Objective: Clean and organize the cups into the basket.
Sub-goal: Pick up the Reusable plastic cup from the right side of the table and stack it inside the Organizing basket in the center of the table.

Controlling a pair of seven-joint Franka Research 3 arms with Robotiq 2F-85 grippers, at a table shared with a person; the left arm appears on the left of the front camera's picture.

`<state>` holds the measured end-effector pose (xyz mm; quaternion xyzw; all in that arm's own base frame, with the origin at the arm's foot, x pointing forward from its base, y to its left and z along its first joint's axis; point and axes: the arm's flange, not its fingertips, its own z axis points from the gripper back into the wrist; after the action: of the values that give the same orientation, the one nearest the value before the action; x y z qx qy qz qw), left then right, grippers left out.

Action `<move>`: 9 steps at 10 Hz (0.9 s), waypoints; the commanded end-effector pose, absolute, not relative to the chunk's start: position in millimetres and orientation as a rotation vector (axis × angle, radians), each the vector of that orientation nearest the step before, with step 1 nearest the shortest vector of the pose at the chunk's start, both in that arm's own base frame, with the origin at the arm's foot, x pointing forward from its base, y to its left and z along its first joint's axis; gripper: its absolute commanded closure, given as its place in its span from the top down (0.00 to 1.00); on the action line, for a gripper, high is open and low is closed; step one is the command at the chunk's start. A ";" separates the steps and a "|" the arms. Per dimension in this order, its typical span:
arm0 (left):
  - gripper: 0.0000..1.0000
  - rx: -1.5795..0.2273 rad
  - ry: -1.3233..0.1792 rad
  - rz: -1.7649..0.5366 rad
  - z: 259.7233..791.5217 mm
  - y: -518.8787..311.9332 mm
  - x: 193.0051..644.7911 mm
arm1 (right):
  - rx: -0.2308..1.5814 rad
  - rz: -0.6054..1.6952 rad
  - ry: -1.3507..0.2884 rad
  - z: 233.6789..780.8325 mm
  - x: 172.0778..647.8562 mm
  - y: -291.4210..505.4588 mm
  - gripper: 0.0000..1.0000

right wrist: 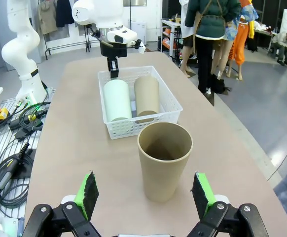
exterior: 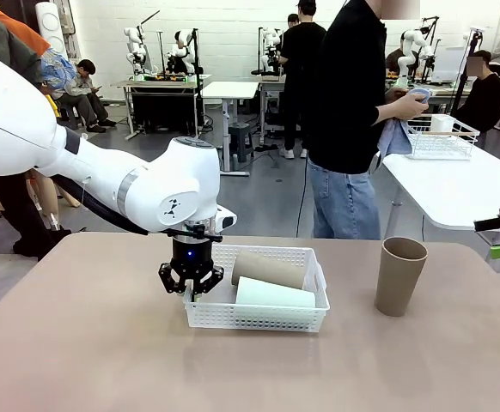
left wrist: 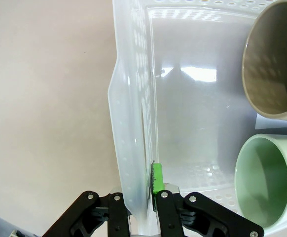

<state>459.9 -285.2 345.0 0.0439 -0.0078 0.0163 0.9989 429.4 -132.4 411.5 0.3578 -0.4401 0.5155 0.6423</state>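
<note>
The left gripper (exterior: 192,281) is down at the left end of the basket (exterior: 312,302), which sits near the middle of the table (exterior: 95,343). Its jaws are pressed together on the basket's left wall. In the left wrist view one green pad (left wrist: 157,177) lies flat against the inner face of that perforated wall (left wrist: 133,123), and the other finger is on the outside. The gripper holds the basket wall alone and touches neither cup inside.

Two cups lie on their sides in the basket, side by side, with their mouths towards the left gripper. The mint cup (exterior: 276,294) is on the near side. The tan cup in the basket (exterior: 270,269) is on the far side, just beside it.

A third, upright tan cup (exterior: 399,276) stands on the table to the right of the basket, apart from it, mouth up.

The right gripper (right wrist: 145,187) has its jaws spread wide and holds nothing. In its wrist view the upright tan cup stands ahead of the spread green pads (right wrist: 88,191), with clear table between it and each finger.

At the far side a person's hand (exterior: 409,103) holds a pale blue cloth (exterior: 394,136).
</note>
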 end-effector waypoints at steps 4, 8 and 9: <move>0.00 0.089 -0.014 0.031 345.6 -285.0 458.9 | 0.813 1.182 -0.990 410.6 424.1 -131.9 1.00; 0.00 0.089 -0.014 0.031 345.6 -285.0 458.9 | 0.813 1.182 -0.990 410.6 424.1 -131.9 1.00; 0.00 0.089 -0.014 0.031 345.6 -285.0 458.9 | 0.813 1.182 -0.990 410.6 424.1 -131.9 1.00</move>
<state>459.9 -285.2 345.0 0.0439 -0.0078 0.0163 0.9989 429.4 -132.4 411.5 0.3577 -0.4401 0.5155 0.6424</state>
